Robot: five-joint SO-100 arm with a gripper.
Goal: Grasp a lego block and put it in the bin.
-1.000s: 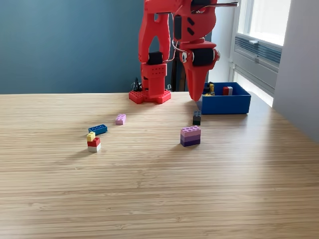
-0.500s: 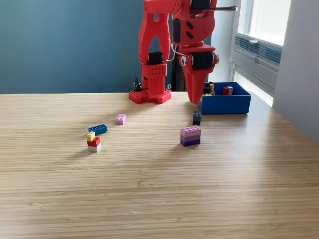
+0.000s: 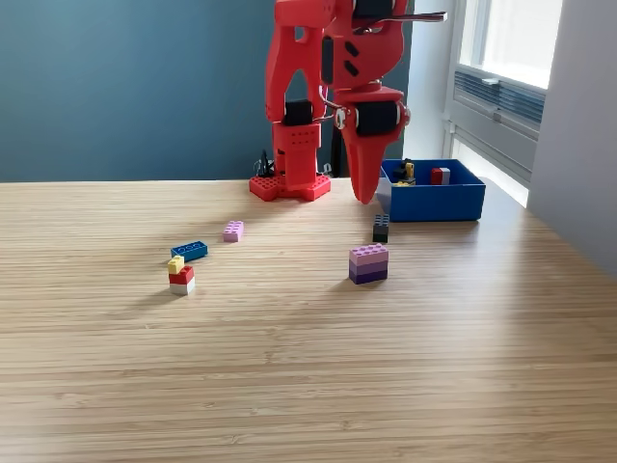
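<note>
The bin [image 3: 434, 202], a shallow square box of glossy blue plastic with straight walls and an open top, sits on the worktop [image 3: 308, 367] toward the exterior view's right, near the window; small pieces show inside it, one red-and-white, one yellow and one dark. Just in front of its near left corner stands a small black block [image 3: 381, 229], and nearer the camera a purple block [image 3: 368, 262], a studded stack with a paler top layer over darker ones. The gripper [image 3: 363, 193], moulded in matte red plastic and tapering to a point, hangs tip-down above the worktop just left of the bin; its fingers look pressed together with nothing between them. The red arm [image 3: 299, 106] rises from a flat perforated base at the back. Farther toward the exterior view's left lie a flat pink block [image 3: 232, 231], a flat blue block [image 3: 189, 251], and a small stack [image 3: 180, 276] of yellow, red and white pieces. The worktop is pale wood with fine lengthwise grain.
</note>
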